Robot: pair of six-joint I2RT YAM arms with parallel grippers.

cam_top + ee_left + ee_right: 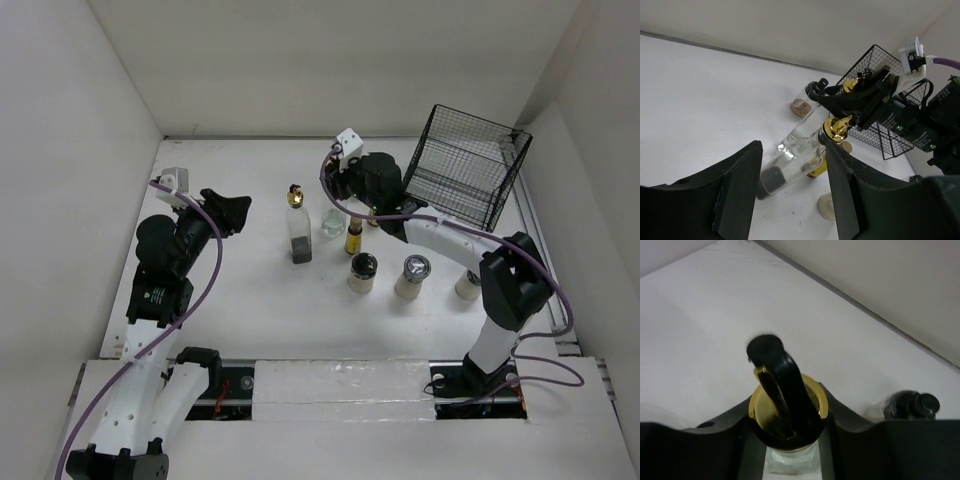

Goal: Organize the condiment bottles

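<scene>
A tall clear glass bottle (299,232) with a gold pourer and dark contents at its base stands left of centre; it shows in the left wrist view (795,162). My left gripper (238,212) (790,150) is open and empty, a short way left of it. My right gripper (342,206) (787,420) is shut on the neck of a second clear bottle (332,226) with a gold pourer (785,407) and black spout. A small amber bottle (352,240) stands beside it. Three squat pale jars (362,272) (412,277) (467,285) stand in a row in front.
A black wire basket (465,165) stands tilted at the back right, close behind the right arm. A black-capped clear bottle (912,405) is just right of the right gripper. White walls enclose the table on three sides.
</scene>
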